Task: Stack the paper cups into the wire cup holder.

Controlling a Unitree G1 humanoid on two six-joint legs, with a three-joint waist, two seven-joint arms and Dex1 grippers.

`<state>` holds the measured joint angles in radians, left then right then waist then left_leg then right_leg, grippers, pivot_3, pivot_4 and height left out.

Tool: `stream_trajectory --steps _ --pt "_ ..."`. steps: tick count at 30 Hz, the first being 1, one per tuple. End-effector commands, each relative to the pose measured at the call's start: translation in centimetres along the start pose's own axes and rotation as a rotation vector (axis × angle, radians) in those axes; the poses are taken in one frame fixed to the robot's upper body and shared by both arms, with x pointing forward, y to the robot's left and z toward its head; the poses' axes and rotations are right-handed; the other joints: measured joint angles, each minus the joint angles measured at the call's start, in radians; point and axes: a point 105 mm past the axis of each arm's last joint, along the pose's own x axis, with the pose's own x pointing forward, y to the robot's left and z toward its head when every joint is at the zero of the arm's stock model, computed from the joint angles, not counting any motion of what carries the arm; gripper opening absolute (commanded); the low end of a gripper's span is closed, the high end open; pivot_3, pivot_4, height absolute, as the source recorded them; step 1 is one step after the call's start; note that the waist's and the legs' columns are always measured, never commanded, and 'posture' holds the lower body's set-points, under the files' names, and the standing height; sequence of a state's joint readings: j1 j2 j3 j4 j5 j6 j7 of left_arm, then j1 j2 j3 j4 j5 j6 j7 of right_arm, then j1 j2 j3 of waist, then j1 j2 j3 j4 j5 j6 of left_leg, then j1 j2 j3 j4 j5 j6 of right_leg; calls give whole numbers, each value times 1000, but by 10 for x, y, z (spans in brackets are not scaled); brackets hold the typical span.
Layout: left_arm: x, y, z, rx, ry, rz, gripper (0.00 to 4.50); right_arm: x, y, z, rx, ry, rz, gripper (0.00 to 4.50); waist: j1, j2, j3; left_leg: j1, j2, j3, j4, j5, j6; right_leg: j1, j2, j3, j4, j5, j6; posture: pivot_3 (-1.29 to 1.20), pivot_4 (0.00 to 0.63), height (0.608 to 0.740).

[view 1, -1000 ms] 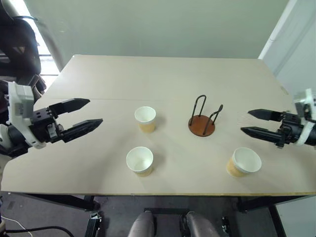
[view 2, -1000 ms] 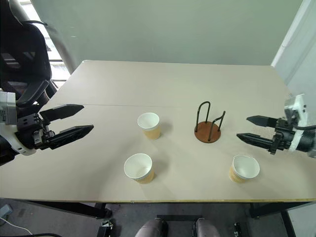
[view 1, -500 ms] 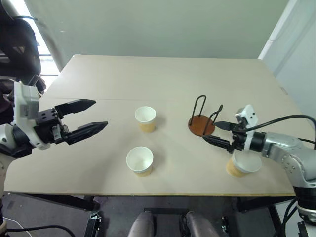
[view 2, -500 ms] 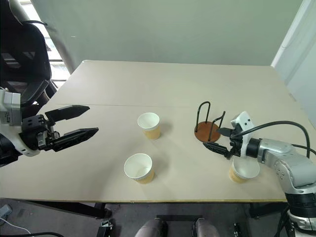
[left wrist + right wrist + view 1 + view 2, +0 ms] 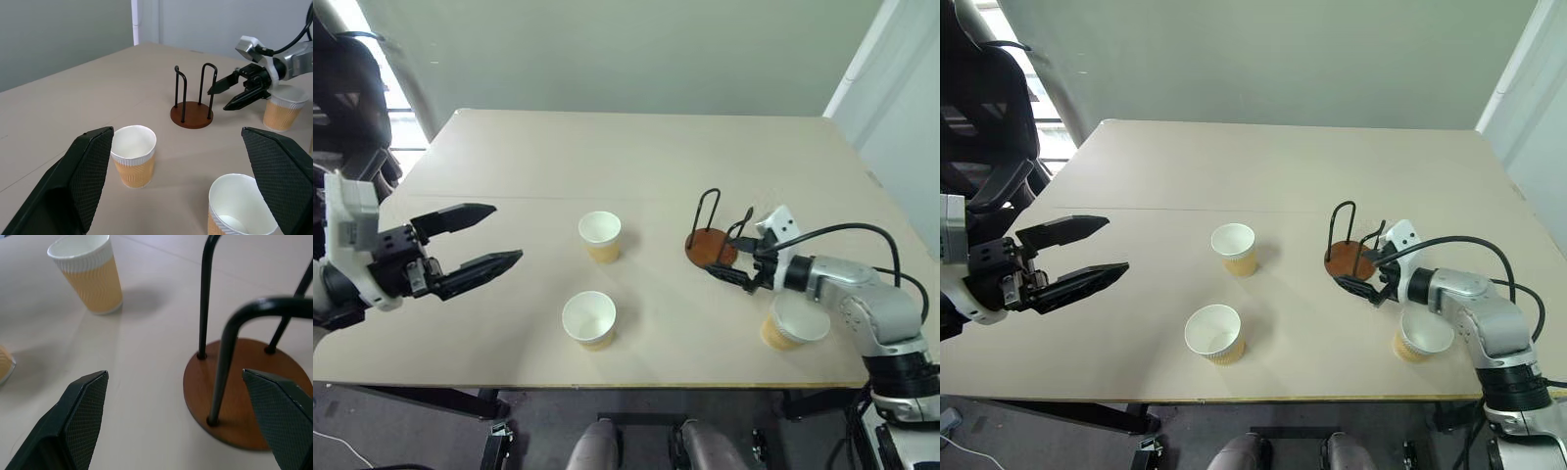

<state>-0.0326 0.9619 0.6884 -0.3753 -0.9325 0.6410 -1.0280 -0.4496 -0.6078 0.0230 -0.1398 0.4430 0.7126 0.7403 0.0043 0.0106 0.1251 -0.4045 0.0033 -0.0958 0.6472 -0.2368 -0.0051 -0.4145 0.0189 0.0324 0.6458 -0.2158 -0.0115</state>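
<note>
pincer (image 5: 732, 258) now beside holder (image 5: 711, 247)

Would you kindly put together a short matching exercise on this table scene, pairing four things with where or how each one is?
Things:
1. wire cup holder
2. right pincer
3. left pincer
4. paper cup under the right arm

Places or states:
A. open, off to the table's left side, away from every cup
B. stands empty on a reddish-brown disc base
C. upright near the table's front edge, on the right
D. open, its tips right beside the holder's base

Pairs: 1-B, 2-D, 3-A, 4-C
</note>
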Motion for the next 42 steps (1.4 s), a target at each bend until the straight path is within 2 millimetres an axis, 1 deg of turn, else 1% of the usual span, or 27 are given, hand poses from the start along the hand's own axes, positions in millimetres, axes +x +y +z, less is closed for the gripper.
stream_trajectory --steps 1,3,4,10,13,14,19,22,24,26,29,32,35,37,39,42 --pt "-2 -4 10 41 -17 7 4491 11 1 21 -63 -74 -17 4320 0 0 0 0 0 0 0 0 0 0 0 0 0 0 0 0 150 740" --pt "-3 -4 10 41 -16 9 4500 15 0 24 -65 -87 -24 3886 -1 0 0 0 0 0 0 0 0 -1 0 0 0 1 -1 0 150 740" --pt "-3 -4 10 41 -15 11 4500 16 0 24 -66 -89 -26 3564 0 0 0 0 0 0 0 0 0 -1 0 0 0 1 -1 0 150 740" --pt "-3 -4 10 42 -15 16 4500 14 2 24 -74 -79 -2 1300 2 0 0 -1 0 0 0 -1 -1 -1 0 0 0 1 -1 0 150 740" --pt "-3 -3 9 41 -14 17 4500 11 9 24 -81 -67 48 133 2 0 0 -1 0 0 -1 -1 -2 -1 0 0 0 1 -2 0 150 740" --pt "-3 -3 9 41 -14 16 4500 10 11 23 -83 -63 65 35 2 -1 0 -1 0 0 -1 -1 -2 -1 0 0 0 1 -2 0 150 740" --pt "-2 -3 10 36 -15 5 4500 -6 39 25 -93 -58 253 35 2 -1 -1 -1 0 0 -1 -2 -2 -1 0 -1 -1 0 -2 0 150 740" --pt "-2 -4 9 26 -4 -13 4500 -20 63 25 -96 -50 408 35 2 -2 -1 -2 0 0 -1 -2 -3 -1 0 0 -1 0 -3 0 150 740" --pt "-2 -7 7 11 14 -37 4500 -29 82 19 -124 -17 511 35 2 -2 -1 -1 2 3 0 -2 -2 -2 1 1 -1 -1 -5 0 150 740" --pt "-1 -9 4 -5 31 -63 4500 -32 94 13 -156 3 578 35 1 -2 -1 -1 3 4 0 -3 -2 -2 2 2 -1 -5 -11 0 150 740" --pt "-1 -16 -2 -34 76 -116 4500 -31 101 8 -179 10 628 35 -1 -3 -1 0 5 5 0 -4 -3 -2 5 4 -1 -4 -14 0 150 740" --pt "0 -20 -5 -42 96 -140 4500 -29 105 -1 -217 29 674 35 -1 -3 -1 1 10 6 1 -5 -4 -4 11 7 -1 -2 -18 0 150 740" --pt "0 -20 -3 -42 95 -144 4500 -31 111 1 -217 3 724 35 -3 -3 -1 1 13 6 1 -4 -5 -4 15 7 0 -1 -20 0 150 740" --pt "-1 -20 -2 -42 97 -145 4500 -31 114 1 -247 7 756 35 -3 -3 -1 2 14 7 1 -4 -5 -5 16 8 0 -1 -21 0 150 740" --pt "0 -20 -2 -41 99 -145 4500 -30 115 -1 -269 19 773 35 -3 -3 -1 1 15 7 1 -4 -5 -4 17 8 0 -1 -21 0 150 740" --pt "0 -21 -2 -38 100 -146 4500 -23 111 -5 -324 30 774 35 -3 -3 -1 1 15 7 1 -4 -6 -4 17 8 0 -1 -20 0 150 740"
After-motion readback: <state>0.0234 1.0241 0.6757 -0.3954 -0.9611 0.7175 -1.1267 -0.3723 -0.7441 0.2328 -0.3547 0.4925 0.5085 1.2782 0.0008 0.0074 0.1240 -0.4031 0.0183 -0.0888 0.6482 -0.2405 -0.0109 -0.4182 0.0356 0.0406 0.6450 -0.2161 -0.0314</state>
